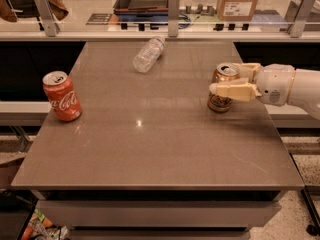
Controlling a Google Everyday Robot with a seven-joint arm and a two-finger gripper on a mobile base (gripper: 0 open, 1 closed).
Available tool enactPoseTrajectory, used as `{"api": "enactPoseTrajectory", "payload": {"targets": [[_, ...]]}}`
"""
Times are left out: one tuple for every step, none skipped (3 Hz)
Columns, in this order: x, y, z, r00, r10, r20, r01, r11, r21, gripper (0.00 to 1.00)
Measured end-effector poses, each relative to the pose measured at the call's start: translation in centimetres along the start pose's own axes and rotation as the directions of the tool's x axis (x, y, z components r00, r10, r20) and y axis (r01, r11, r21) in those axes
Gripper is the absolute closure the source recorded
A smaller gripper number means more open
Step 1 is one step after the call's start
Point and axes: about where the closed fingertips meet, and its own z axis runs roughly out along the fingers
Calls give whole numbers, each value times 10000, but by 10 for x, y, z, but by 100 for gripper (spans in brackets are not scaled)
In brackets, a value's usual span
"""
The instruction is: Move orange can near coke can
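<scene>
Jaws at orange can (220,103), table's (150,154) right; can's middle hidden.

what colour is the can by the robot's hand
Golden-orange with a silver top: the orange can, best in the camera view, with the hand at it.

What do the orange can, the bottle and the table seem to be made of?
The orange can, gripper at it, on the right of the table: probably metal, glossy golden body, silver top. The bottle: clear plastic, see-through. The table: maybe laminate; smooth, faint glint.
</scene>
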Motion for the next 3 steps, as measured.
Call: {"api": "enactPoseTrajectory", "payload": {"targets": [[-1,1,2,10000,-8,6,8,10000,-41,64],[-1,2,4,10000,-16,12,16,10000,-83,87],[-2,4,6,10000,-24,19,24,9999,-125,100]]}}
